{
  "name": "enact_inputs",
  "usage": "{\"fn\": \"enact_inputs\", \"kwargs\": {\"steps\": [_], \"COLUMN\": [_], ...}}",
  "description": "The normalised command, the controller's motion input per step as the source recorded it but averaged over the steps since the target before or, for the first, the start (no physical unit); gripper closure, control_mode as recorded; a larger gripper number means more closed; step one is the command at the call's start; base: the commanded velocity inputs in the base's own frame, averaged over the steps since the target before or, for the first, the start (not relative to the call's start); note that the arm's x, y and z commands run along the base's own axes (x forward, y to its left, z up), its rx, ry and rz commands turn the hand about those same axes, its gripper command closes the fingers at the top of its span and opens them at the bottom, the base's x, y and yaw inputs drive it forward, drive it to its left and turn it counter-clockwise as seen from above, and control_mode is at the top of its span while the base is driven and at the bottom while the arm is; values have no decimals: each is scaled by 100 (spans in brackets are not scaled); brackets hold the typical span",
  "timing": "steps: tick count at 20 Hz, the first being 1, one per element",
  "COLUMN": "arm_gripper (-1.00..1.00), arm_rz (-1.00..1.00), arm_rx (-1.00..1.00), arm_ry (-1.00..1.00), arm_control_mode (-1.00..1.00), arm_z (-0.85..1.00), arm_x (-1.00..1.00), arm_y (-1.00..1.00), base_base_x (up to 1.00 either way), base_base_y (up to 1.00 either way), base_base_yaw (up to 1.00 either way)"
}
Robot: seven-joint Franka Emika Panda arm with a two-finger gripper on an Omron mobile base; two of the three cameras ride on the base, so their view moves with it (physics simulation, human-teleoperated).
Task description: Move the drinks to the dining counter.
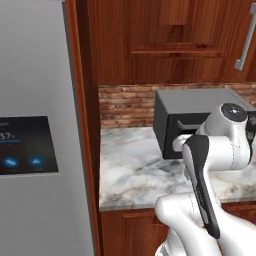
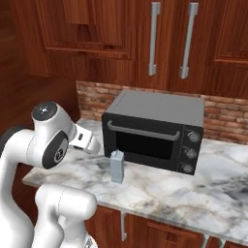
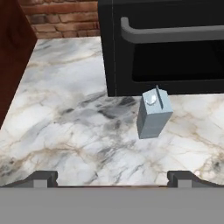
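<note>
Pale carton (image 3: 154,114) upright on marble counter (image 3: 65,131), just before black microwave (image 3: 166,43); claw (image 3: 112,178) wide open.

The carton (image 2: 116,167) is pale grey-blue, with a small silver-grey cap on its slanted top. Behind it the microwave (image 2: 154,131) is black with a grey top, a grey bar handle and grey knobs. The counter (image 2: 203,193) is white marble veined in grey and tan. The backsplash (image 1: 125,105) is red-brown brick with pale mortar. The cabinets (image 2: 97,34) are reddish-brown wood with silver handles. The fridge (image 1: 35,125) is flat grey, carrying a dark panel with blue icons. The arm (image 1: 210,170) is white with dark joints.
</note>
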Motion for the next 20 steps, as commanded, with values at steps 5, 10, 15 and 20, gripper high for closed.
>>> {"fn": "enact_inputs", "kwargs": {"steps": [5,10,15,20], "arm_gripper": [-100,-100,-100,-100], "arm_rz": [0,0,0,0], "arm_rx": [0,0,0,0], "arm_ry": [0,0,0,0], "arm_control_mode": [100,100,100,100], "arm_z": [0,0,0,0], "arm_x": [0,0,0,0], "arm_y": [0,0,0,0], "base_base_x": [100,63,34,-4], "base_base_y": [-23,-50,-16,-73], "base_base_yaw": [-8,-24,-15,2]}}
